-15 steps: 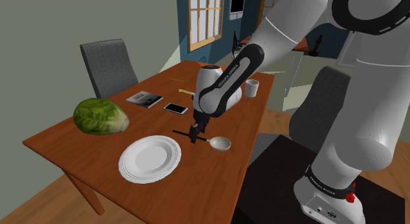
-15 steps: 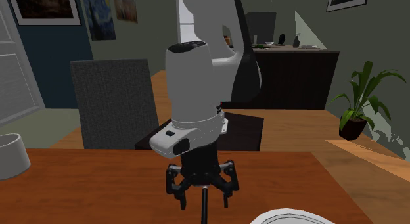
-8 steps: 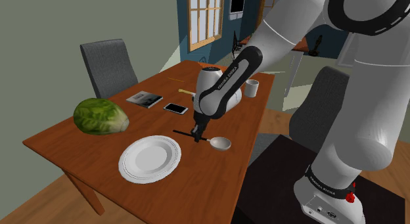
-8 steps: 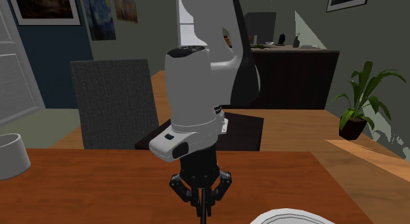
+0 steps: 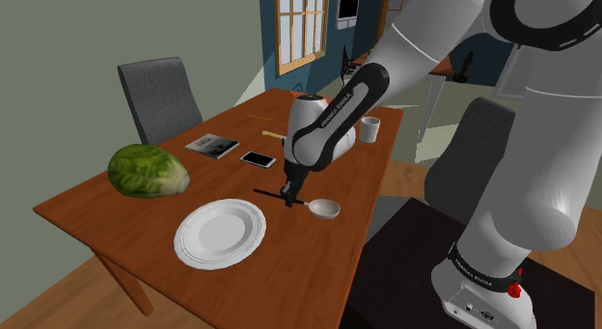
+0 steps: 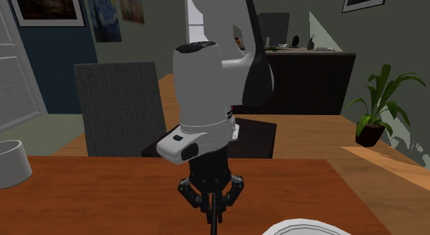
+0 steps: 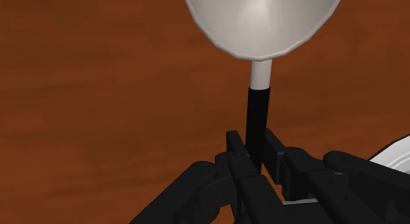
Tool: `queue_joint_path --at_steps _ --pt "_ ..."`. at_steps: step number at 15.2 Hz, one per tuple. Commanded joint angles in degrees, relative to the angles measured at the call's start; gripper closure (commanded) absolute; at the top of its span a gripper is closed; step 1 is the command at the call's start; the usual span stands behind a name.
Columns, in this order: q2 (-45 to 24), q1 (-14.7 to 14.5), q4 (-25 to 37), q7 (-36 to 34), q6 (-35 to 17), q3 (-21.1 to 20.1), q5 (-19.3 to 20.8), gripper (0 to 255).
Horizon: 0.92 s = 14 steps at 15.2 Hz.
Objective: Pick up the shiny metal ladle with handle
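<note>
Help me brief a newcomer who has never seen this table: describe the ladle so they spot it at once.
Start at the brown wooden table, at its edge nearest the robot's stand. Beside the round white plate there is the ladle. Unlike the flat plate, it has a small pale bowl on a thin black handle, which the black pincer clasps.

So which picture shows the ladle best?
The wrist view: the ladle is close, pale bowl and dark handle clasped between the jaws. The shoulder view shows its full length, small; the second exterior view, a sliver of handle.
</note>
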State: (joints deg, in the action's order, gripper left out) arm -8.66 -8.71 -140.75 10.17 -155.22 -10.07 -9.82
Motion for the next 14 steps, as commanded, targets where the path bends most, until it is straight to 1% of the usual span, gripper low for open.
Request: queue_joint_path --at_steps 1,12,14 --pt "1.32 -0.01 0.1 -0.19 1.44 -0.04 0.0 255" --pt "8.77 0.21 1.5 -0.84 10.26 0.04 -0.04 255" --pt "8.87 0.21 1.53 -0.85 10.38 0.05 -0.04 255"
